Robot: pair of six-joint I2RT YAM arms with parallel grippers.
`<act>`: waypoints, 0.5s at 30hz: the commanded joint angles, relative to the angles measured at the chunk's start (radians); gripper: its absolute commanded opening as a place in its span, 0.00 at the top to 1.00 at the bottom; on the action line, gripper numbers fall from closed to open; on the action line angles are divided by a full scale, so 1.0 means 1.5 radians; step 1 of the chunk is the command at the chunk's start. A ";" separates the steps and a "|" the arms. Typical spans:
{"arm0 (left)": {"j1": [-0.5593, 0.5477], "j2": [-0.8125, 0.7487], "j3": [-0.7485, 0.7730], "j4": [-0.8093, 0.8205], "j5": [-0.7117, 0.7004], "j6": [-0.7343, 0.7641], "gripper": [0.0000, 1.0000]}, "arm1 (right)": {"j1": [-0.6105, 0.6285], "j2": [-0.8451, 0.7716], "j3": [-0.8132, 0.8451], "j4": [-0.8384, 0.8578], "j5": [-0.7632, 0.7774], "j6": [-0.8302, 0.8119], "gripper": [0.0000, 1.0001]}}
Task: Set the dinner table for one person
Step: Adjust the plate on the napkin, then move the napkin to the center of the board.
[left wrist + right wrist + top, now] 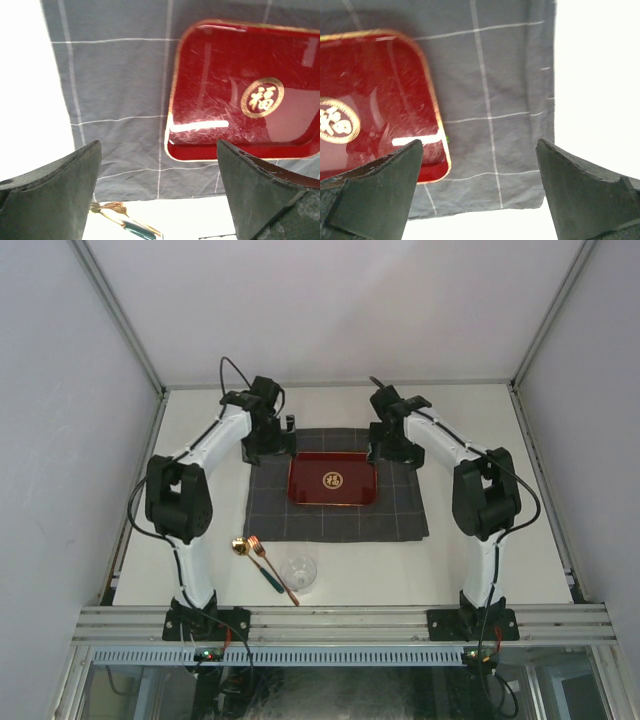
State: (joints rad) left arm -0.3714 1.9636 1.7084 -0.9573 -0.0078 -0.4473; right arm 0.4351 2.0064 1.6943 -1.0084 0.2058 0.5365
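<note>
My left hand [272, 440] was over the far left corner of the dark checked cloth [400, 512]. Its two fingers [60, 190] were spread as wide as they go, with nothing between them but grey fabric below. My right hand [386, 446] was over the cloth's far right corner, jaws just as wide apart and also gripping nothing.

Between my two hands lay the red tray [333, 480], flat on the cloth, with a gold emblem at its centre. Its left rim sat just inward of my left hand and its right rim just inward of my right.

The dinner table [480, 560] spread beneath everything. Its bare off-white top showed beyond the cloth's edge on the outer side of each hand.

Behind my left hand, back toward my base, a gold spoon [239, 546] and a fork [256, 544] lay touching on the bare table. A clear glass [299, 573] stood just beside them.
</note>
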 commanded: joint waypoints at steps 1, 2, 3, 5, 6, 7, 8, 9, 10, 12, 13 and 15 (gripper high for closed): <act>0.043 0.016 0.053 -0.035 -0.001 0.021 0.00 | -0.038 -0.031 -0.017 0.018 0.014 -0.009 0.05; 0.050 0.025 0.064 -0.046 -0.007 0.023 0.00 | -0.044 -0.028 -0.019 0.019 0.012 -0.012 0.05; 0.055 0.034 0.075 -0.053 -0.014 0.027 0.00 | -0.050 -0.024 -0.018 0.021 0.010 -0.014 0.05; 0.062 0.049 0.094 -0.062 -0.029 0.033 0.00 | -0.059 -0.014 -0.017 0.022 0.009 -0.017 0.05; 0.065 0.056 0.101 -0.068 -0.034 0.033 0.00 | -0.063 -0.010 -0.016 0.022 0.008 -0.018 0.05; 0.067 0.064 0.105 -0.073 -0.035 0.033 0.00 | -0.067 -0.006 -0.015 0.024 0.007 -0.019 0.05; 0.069 0.071 0.109 -0.075 -0.035 0.033 0.00 | -0.070 -0.001 -0.014 0.026 0.003 -0.021 0.04; 0.071 0.078 0.110 -0.076 -0.035 0.032 0.00 | -0.073 0.004 -0.012 0.028 0.000 -0.021 0.05; 0.072 0.084 0.110 -0.077 -0.036 0.032 0.00 | -0.075 0.009 -0.010 0.028 -0.002 -0.022 0.04; 0.074 0.097 0.109 -0.080 -0.040 0.031 0.00 | -0.077 0.021 -0.003 0.028 -0.005 -0.025 0.04; 0.075 0.104 0.109 -0.080 -0.039 0.031 0.00 | -0.078 0.028 0.000 0.028 -0.006 -0.025 0.04; 0.077 0.116 0.112 -0.081 -0.035 0.031 0.00 | -0.080 0.042 0.010 0.029 -0.009 -0.027 0.04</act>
State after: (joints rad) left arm -0.2657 2.1117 1.8404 -1.0576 -0.0502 -0.4229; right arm 0.3225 2.0342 1.6653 -0.9840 0.1997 0.5159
